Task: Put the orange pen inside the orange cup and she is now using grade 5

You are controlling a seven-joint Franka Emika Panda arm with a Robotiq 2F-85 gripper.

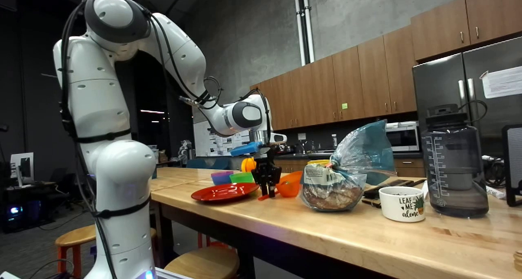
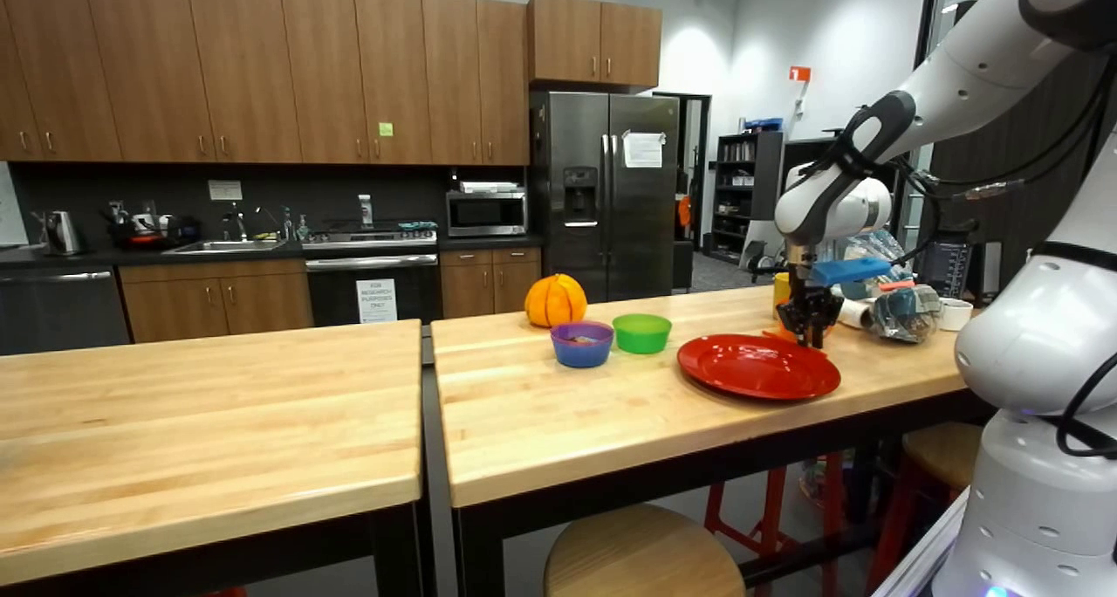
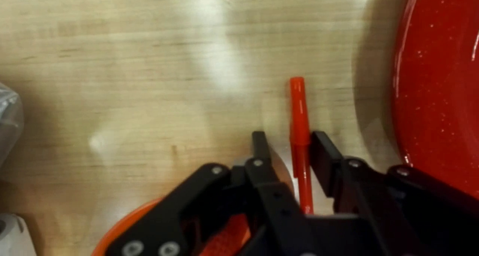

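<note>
The orange pen (image 3: pixel 299 117) lies on the table, and in the wrist view it runs between the fingers of my gripper (image 3: pixel 288 136). The fingers are apart. The right finger is at the pen's side, and a gap shows between the pen and the left finger. In an exterior view the gripper (image 1: pixel 267 194) points down at table height, with the pen's tip (image 1: pixel 263 197) showing beside it. The orange cup (image 1: pixel 288 186) stands close beside the gripper. In the wrist view the cup's rim (image 3: pixel 125 223) is partly hidden behind the left finger linkage.
A red plate (image 1: pixel 224 192) lies close on the gripper's other side, also in the wrist view (image 3: pixel 438 98). A bagged loaf (image 1: pixel 332 189), white printed mug (image 1: pixel 401 203) and large bottle (image 1: pixel 454 164) stand beyond the cup. Green (image 2: pixel 641 333) and purple-blue bowls (image 2: pixel 582 346) and an orange-yellow fruit (image 2: pixel 556 300) stand farther off.
</note>
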